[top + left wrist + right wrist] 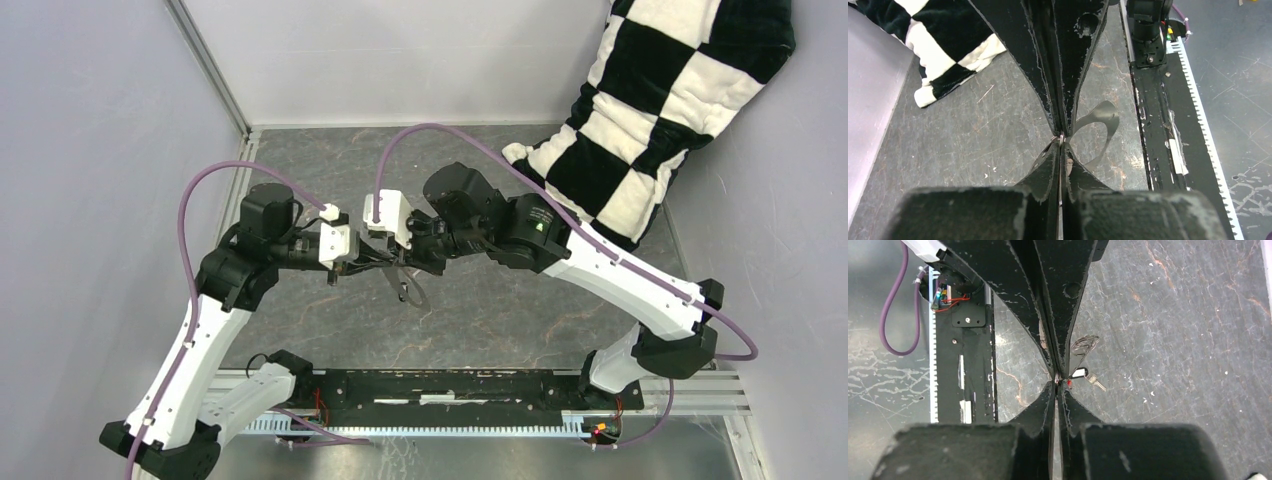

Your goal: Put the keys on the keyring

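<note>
**Item: keyring with key, held aloft between two pincers.**
Thin grey metal oval keyring [1104, 107] hangs from the spot where my left pincer [1060, 147] and right pincer [1057, 387] meet tip to tip. Both are fully closed on its wire, above the dark marbled counter [500, 320]. A tiny silver key, a black piece with a pale spot and a small red bit dangle just beside that pinch. I judge it all light, stiff, slick and prone to swing. Grip the keyring's plain side and the key's flat head.

The dark grey marbled tabletop [520, 320] is seen matt and scratched, the black-and-white checked cushion [660, 90] plush cloth, the thin grey keyring [1085, 344] bare metal, the black gripper fingers [1038, 410] scuffed matt plastic.
</note>
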Robot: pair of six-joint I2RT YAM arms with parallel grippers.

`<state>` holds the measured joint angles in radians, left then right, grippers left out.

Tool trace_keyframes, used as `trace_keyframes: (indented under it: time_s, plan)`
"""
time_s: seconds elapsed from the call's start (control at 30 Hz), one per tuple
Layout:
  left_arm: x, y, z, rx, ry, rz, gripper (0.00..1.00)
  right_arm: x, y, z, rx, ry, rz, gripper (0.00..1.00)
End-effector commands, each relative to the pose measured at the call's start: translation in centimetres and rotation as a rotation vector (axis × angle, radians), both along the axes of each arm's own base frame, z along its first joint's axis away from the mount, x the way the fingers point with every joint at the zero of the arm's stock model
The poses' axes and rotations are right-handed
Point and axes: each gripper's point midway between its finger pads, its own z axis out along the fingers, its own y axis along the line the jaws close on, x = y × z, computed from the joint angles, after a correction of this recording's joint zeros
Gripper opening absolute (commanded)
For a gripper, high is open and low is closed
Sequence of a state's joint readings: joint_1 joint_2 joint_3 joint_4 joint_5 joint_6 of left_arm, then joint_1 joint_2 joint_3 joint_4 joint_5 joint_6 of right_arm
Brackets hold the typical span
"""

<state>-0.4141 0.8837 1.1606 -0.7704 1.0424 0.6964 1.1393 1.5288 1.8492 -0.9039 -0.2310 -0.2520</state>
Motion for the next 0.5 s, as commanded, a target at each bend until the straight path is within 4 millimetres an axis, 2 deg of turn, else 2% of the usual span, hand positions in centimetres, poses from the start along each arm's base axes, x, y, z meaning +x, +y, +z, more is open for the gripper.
trace_keyframes:
  time_s: [0.0,0.07,0.1,0.2,0.23,0.33,0.4,0.47]
  plan:
    - [-0.4,-0.2,1.1,-0.018,-0.079,-0.042,0.02,0.5,1.2,4.6,0.164,-0.067,-0.022,0.17]
    - [-0.6,-0.3,1.1,-0.029,-0.088,-0.056,0.02,1.4,0.2,5.7,0.23,-0.105,-0.103,0.33]
    - [-0.7,-0.4,1.3,-0.045,-0.077,-0.051,0.02,2.0,-0.8,6.6,0.274,-0.134,-0.157,0.38]
    - [-1.0,-0.6,2.7,-0.125,-0.071,-0.025,0.02,3.3,-4.0,7.4,0.395,-0.197,-0.311,0.53]
    - [-1.2,-0.6,3.4,-0.16,-0.08,-0.019,0.02,3.4,-5.2,7.5,0.429,-0.204,-0.342,0.55]
    - [-2.3,-0.7,5.2,-0.238,-0.077,-0.034,0.02,3.7,-6.9,5.5,0.444,-0.193,-0.397,0.57]
    - [-3.1,-0.8,5.7,-0.251,-0.046,-0.071,0.02,3.5,-7.0,3.7,0.433,-0.164,-0.384,0.6]
    - [-3.5,-0.9,6.0,-0.252,-0.015,-0.095,0.02,2.5,-6.2,3.0,0.454,-0.124,-0.329,0.62]
